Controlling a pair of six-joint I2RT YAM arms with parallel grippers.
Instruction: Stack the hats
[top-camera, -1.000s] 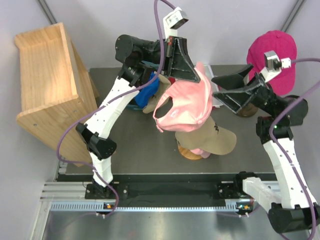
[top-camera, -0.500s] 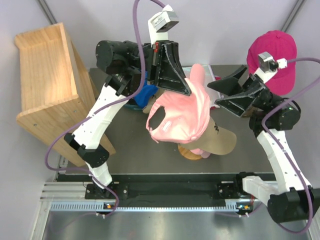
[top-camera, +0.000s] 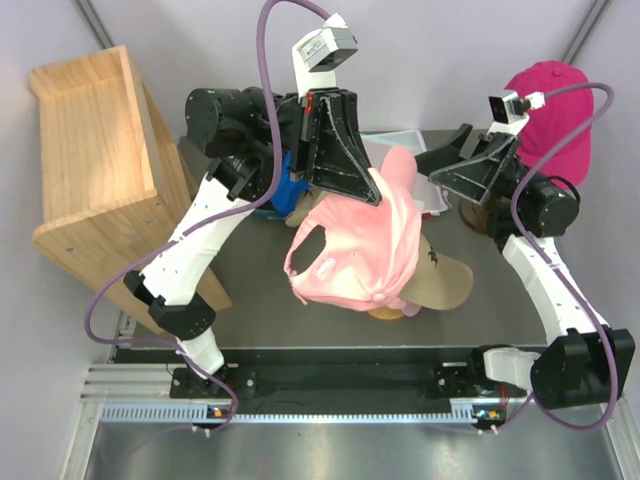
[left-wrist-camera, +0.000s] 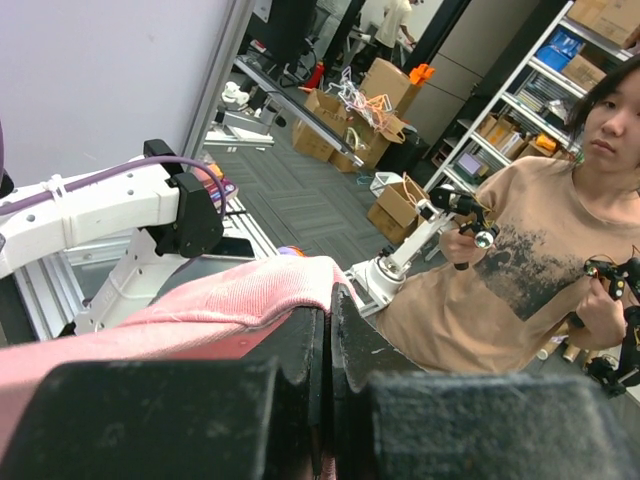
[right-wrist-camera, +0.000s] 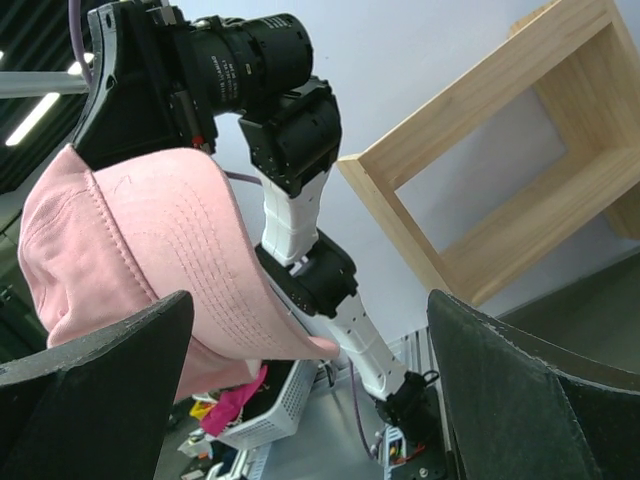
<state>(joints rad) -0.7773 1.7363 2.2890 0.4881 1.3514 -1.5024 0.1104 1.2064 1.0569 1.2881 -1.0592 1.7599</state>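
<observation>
My left gripper (top-camera: 377, 192) is shut on the brim edge of the light pink hat (top-camera: 355, 250), which hangs in the air over the middle of the table. In the left wrist view the jaws (left-wrist-camera: 328, 300) pinch pink fabric (left-wrist-camera: 230, 305). Under the pink hat a tan hat (top-camera: 447, 280) sits on a stand. A bright blue hat (top-camera: 293, 187) lies behind my left arm. The magenta hat (top-camera: 553, 118) sits at the far right. My right gripper (top-camera: 428, 172) stands open beside the pink hat's brim, holding nothing. The right wrist view shows the pink hat (right-wrist-camera: 130, 250) past that gripper's wide-apart fingers (right-wrist-camera: 310, 300).
A wooden shelf box (top-camera: 90, 170) stands tilted at the table's left edge and also shows in the right wrist view (right-wrist-camera: 500, 180). A round wooden stand (top-camera: 385, 312) carries the tan hat. A second wooden stand (top-camera: 482, 215) is by my right arm.
My left arm has swung the pink hat left and nearer, so it now hangs over the tan hat. My right gripper has stayed about where it was, still open.
</observation>
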